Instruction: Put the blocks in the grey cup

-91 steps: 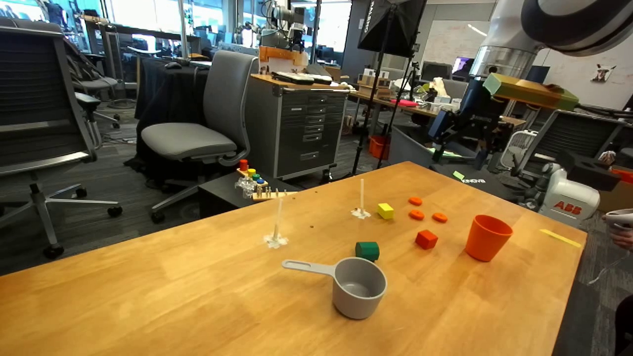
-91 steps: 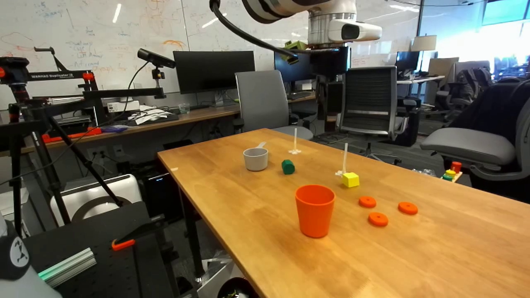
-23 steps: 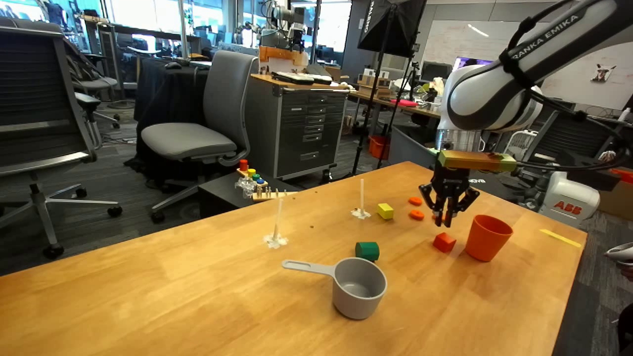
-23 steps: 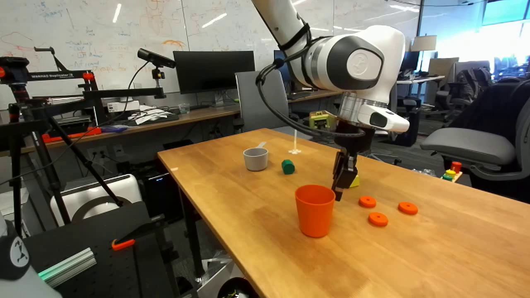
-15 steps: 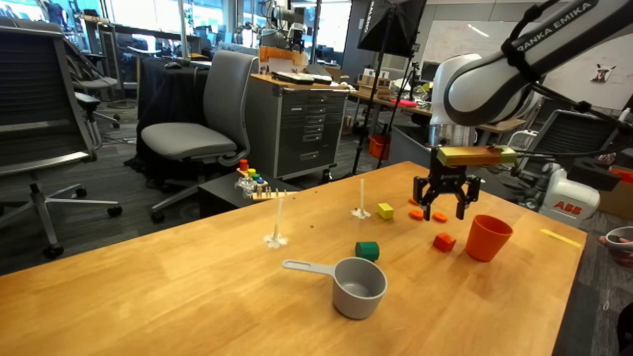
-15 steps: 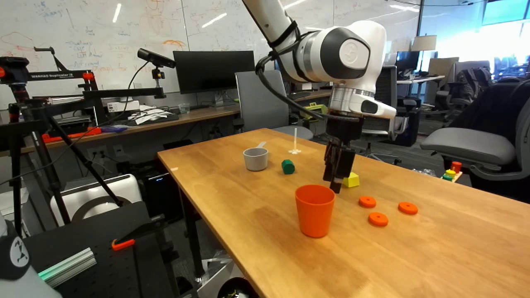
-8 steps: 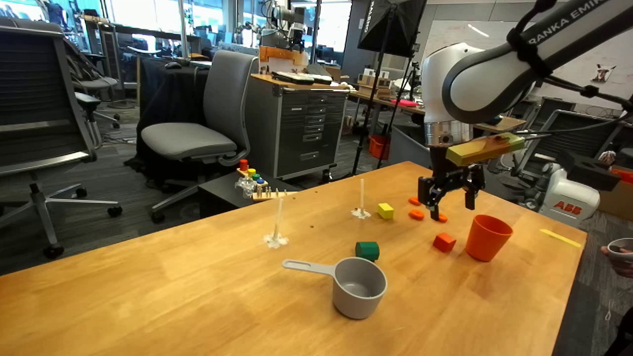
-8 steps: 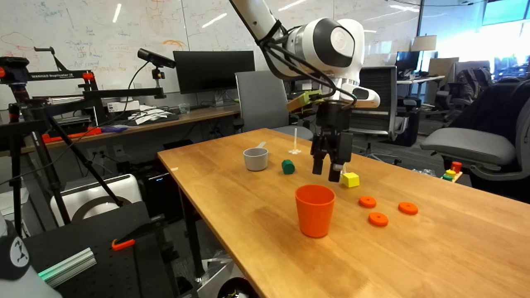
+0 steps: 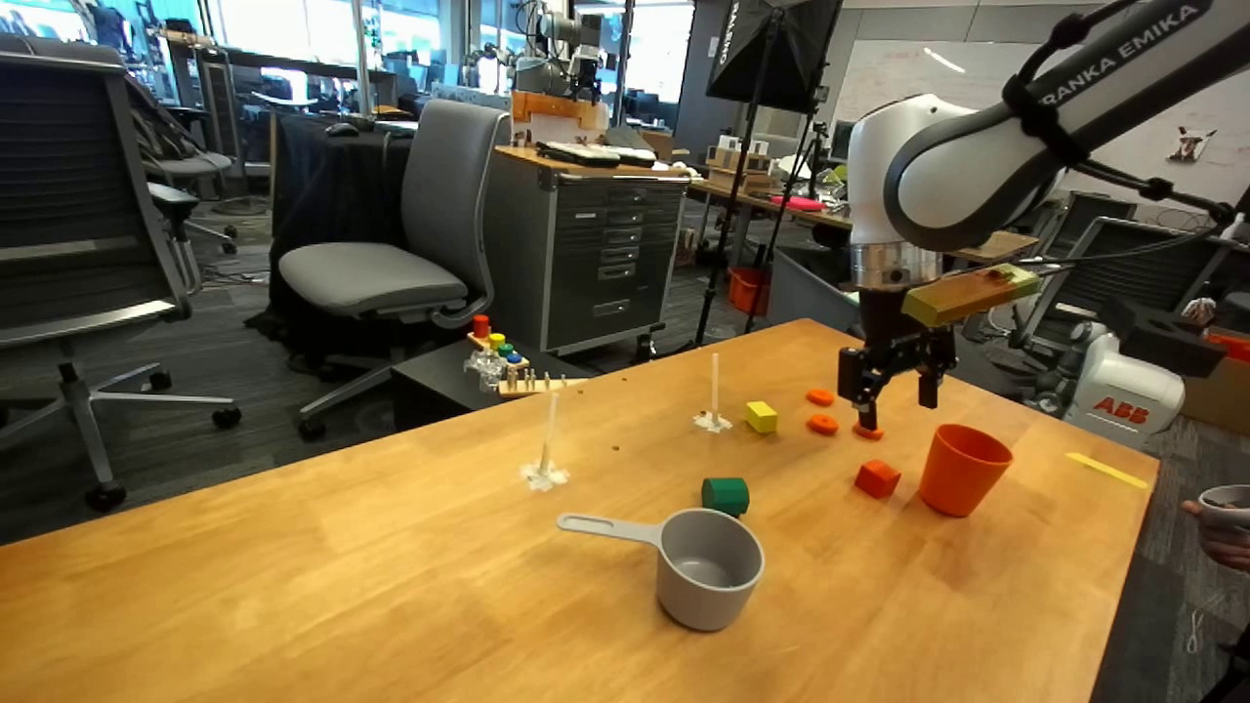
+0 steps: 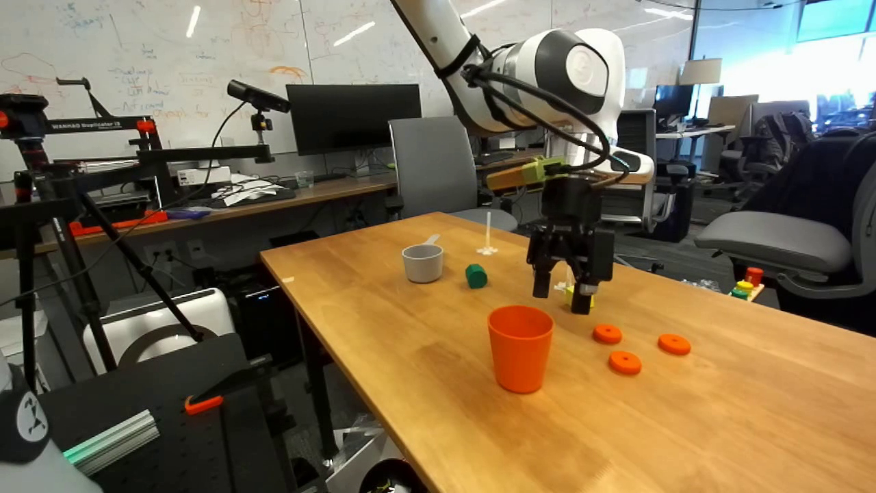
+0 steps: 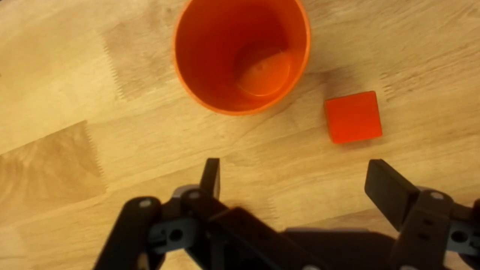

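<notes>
I have one gripper (image 11: 294, 163), newly spread wide, holding nothing; one red block (image 11: 354, 118), loose, well inside the edges of the bench (image 9: 391, 605), now likely graspable for the grey cup (image 9: 701, 603)

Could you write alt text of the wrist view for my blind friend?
An open black gripper hovers, holding nothing, over a pale wooden tabletop. Beyond it, right of centre, lies a small red cube; a round orange cup, cut off by the top edge, stands apart to its upper left.
</notes>
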Robot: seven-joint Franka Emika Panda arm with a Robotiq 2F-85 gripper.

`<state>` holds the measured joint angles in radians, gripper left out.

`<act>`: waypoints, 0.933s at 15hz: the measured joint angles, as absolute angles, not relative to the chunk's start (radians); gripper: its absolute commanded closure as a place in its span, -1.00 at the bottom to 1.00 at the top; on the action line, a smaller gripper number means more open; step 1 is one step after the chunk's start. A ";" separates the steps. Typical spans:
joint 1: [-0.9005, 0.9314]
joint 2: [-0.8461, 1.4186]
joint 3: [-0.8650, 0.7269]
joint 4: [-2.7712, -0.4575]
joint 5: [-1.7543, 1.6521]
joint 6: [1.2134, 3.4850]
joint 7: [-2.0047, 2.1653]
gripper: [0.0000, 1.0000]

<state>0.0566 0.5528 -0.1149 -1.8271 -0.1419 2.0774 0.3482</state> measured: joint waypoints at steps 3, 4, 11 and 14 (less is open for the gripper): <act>0.051 0.563 -0.107 -1.827 -0.142 2.096 0.272 -1.00; 0.051 0.568 -0.103 -1.827 -0.142 2.101 0.251 -1.00; 0.064 0.601 -0.057 -1.826 -0.142 2.110 0.183 -1.00; 0.065 0.607 -0.053 -1.832 -0.142 2.110 0.183 -1.00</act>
<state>0.0649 0.6072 -0.0526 -1.8318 -0.1418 2.1097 0.1830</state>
